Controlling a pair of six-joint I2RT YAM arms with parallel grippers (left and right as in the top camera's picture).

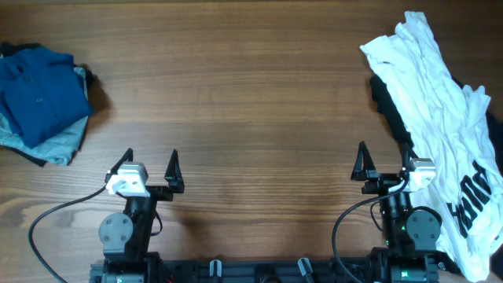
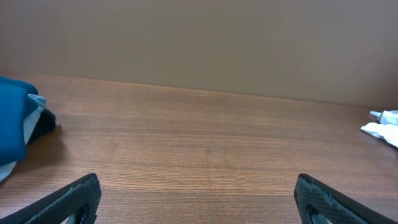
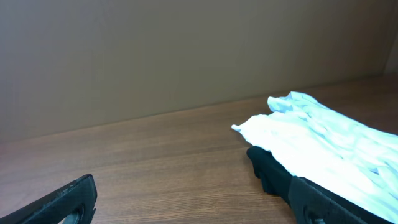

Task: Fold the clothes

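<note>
A large white wrinkled T-shirt [image 1: 448, 102] with black lettering lies crumpled along the table's right edge, over a black garment [image 1: 387, 106]. Both show in the right wrist view, the T-shirt [image 3: 323, 140] above the black garment [image 3: 270, 168]. Blue and denim garments [image 1: 39, 98] are piled at the far left, and show in the left wrist view [image 2: 15, 124]. My left gripper [image 1: 149, 163] is open and empty near the front left. My right gripper [image 1: 385, 161] is open and empty, just left of the white T-shirt, its right finger near the cloth.
The wooden table [image 1: 251, 94] lies between the two piles. The arm bases and cables sit along the front edge [image 1: 251, 267]. A brown wall stands behind the table [image 2: 199, 37].
</note>
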